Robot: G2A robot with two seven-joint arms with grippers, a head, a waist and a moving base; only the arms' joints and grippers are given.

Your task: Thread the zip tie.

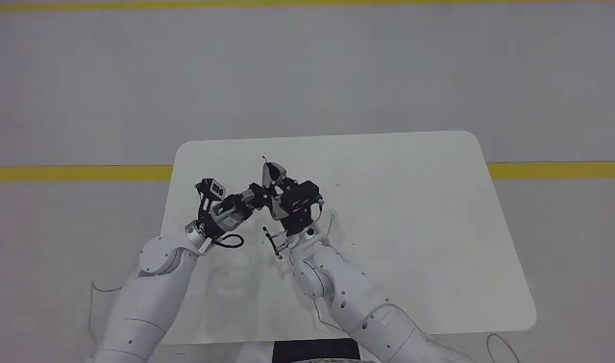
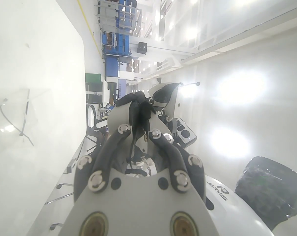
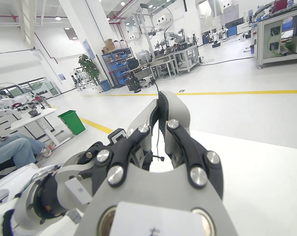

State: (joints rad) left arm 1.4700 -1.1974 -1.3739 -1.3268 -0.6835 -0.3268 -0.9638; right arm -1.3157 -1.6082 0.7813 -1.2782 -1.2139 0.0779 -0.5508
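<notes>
Pinching a thin black zip tie [image 3: 158, 138] in the closed right gripper [image 3: 159, 104] above the white table [image 1: 432, 229], I am holding the left gripper [image 1: 252, 196] alongside, its closed fingers also pinching a thin black strip.

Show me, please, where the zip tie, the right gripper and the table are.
zip tie [image 3: 158, 143], right wrist view, on the thin black strip below the fingertips.
right gripper [image 3: 159, 98], right wrist view, between its closed fingertips.
table [image 1: 432, 219], top view, on its bare white top.
</notes>
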